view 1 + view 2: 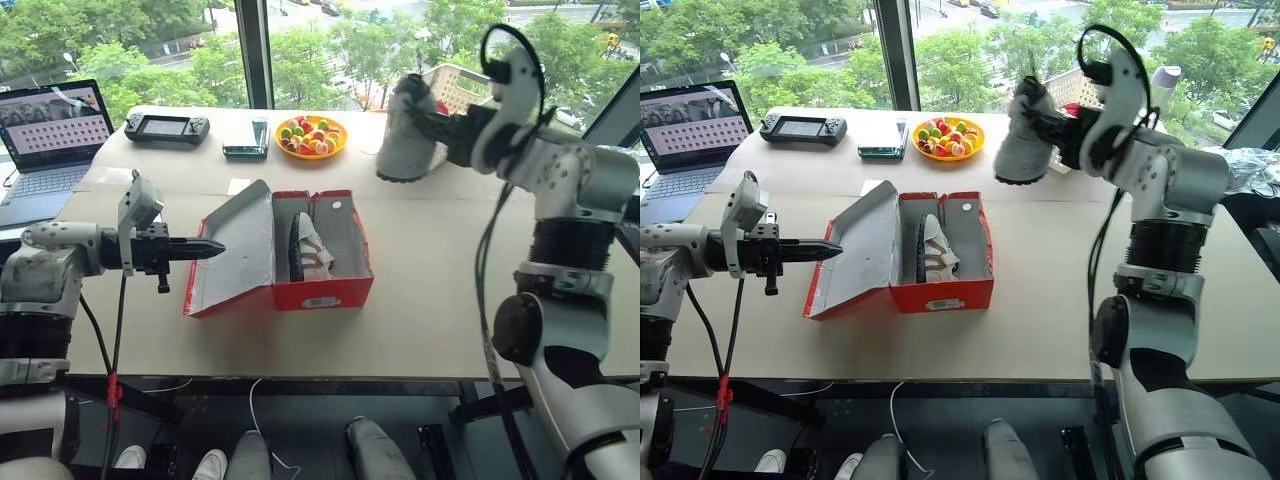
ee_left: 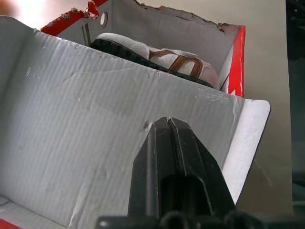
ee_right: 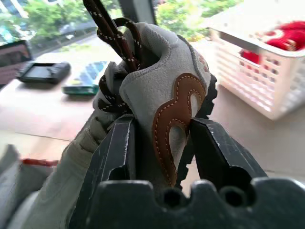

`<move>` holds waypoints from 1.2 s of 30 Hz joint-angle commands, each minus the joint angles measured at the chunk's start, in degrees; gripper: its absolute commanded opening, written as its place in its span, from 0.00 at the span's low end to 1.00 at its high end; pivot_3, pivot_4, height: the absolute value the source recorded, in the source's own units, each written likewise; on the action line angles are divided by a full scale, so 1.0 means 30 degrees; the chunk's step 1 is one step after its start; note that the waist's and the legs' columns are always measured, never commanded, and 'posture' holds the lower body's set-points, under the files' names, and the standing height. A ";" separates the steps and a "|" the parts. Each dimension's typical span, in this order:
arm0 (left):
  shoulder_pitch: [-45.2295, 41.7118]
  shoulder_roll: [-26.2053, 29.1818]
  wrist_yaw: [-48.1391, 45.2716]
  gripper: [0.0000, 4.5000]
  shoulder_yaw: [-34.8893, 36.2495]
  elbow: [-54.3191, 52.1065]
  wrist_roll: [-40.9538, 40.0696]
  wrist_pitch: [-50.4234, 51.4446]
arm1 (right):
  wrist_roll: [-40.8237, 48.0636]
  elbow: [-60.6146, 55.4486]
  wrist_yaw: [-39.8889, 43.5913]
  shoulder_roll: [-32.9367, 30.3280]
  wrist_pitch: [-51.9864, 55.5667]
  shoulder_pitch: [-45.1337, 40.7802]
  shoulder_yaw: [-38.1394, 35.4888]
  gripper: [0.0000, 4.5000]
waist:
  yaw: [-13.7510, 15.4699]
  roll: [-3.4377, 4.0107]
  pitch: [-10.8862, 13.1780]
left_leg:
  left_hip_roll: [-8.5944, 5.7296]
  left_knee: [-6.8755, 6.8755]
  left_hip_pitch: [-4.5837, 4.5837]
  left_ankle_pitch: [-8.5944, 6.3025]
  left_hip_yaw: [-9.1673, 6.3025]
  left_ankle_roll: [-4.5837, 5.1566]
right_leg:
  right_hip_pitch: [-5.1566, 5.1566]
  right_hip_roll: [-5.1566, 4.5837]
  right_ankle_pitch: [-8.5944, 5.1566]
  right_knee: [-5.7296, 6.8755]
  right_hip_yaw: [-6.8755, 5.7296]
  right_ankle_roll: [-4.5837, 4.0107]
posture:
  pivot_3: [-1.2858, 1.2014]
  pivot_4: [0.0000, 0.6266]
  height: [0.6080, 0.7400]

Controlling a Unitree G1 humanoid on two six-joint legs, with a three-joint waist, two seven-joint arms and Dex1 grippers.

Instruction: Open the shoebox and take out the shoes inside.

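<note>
Big windows with trees behind a beige tabletop (image 1: 420, 330). The box (image 1: 320, 290) lies open mid-table, one shoe (image 1: 308, 250) left inside. The right end effector (image 3: 162, 143) pinches the other shoe (image 1: 405, 135) by its heel, high near the basket (image 1: 455, 85); a thin grip could let it drop. The left end effector (image 1: 205, 250), pressed together, rests against the lid (image 1: 235, 240) and might shove the box.

The left end effector (image 2: 167, 125) has its two black fingers pressed together, tips right against the grey inside of the shoebox (image 2: 95, 143) lid. Behind the lid, a shoe (image 2: 157, 57) lies in the red box.
</note>
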 commanded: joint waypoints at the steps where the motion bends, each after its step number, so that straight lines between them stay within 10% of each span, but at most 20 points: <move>1: -0.0344 0.0153 0.0045 0.00 0.0285 -0.0637 -0.0184 0.0076 | -0.0771 0.3435 0.0555 -0.0922 -0.4687 0.0204 0.0675 0.43 | -0.0090 0.0051 0.0034 | 0.0000 -0.0008 -0.0001 -0.0001 0.0005 0.0001 | -0.0001 0.0001 0.0001 -0.0007 0.0007 0.0001 | 0.52 0.24 0.88; 9: -0.0448 0.0188 0.0059 0.00 0.0225 -0.0557 -0.0106 0.0103 | -0.0662 0.9856 0.0467 -0.1032 -0.8922 0.0499 0.0527 0.43 | -0.1097 0.0226 0.0149 | -0.0005 -0.0033 0.0026 0.0001 0.0019 0.0008 | 0.0002 0.0008 0.0013 0.0012 0.0056 0.0009 | 0.52 0.24 0.88; 17: -0.0142 0.0347 0.0074 0.00 0.0467 -0.0752 -0.0256 0.0206 | -0.2055 1.0518 -0.0211 -0.1583 -0.9703 0.0865 0.2130 0.96 | -0.1136 0.0225 0.0157 | -0.0016 0.0003 0.0181 0.0001 0.0008 0.0005 | 0.0204 0.0006 0.0020 -0.0020 0.0055 0.0040 | 0.52 0.24 0.88; 22: -0.0062 0.0222 0.0143 0.00 0.0481 -0.0786 -0.0305 0.0185 | -0.3605 0.8942 -0.0493 -0.2264 -0.9804 0.1215 0.3853 0.99 | -0.1100 0.0225 0.0157 | -0.0019 0.0008 0.0179 0.0001 0.0003 0.0004 | 0.0208 0.0006 0.0021 -0.0021 0.0055 0.0042 | 0.52 0.24 0.88; 32: 0.0277 0.0198 0.0396 0.00 0.0832 -0.1326 -0.0637 0.0286 | 0.3350 -1.3019 0.4865 -0.3091 0.4709 0.4478 0.3603 0.99 | -0.0982 0.0314 0.0212 | -0.0015 -0.0004 0.0157 -0.0001 -0.0008 0.0005 | 0.0170 0.0015 -0.0002 0.0014 0.0054 0.0046 | 0.52 0.24 0.88; 36: 0.0376 0.0114 0.0410 0.00 0.0700 -0.1099 -0.0590 0.0075 | 0.4696 -1.5709 0.0850 0.3281 0.9539 0.1897 0.3321 0.99 | -0.1135 0.0306 0.0207 | -0.0011 0.0030 0.0217 0.0000 -0.0015 0.0005 | 0.0186 0.0021 0.0001 0.0095 0.0054 0.0012 | 0.52 0.24 0.88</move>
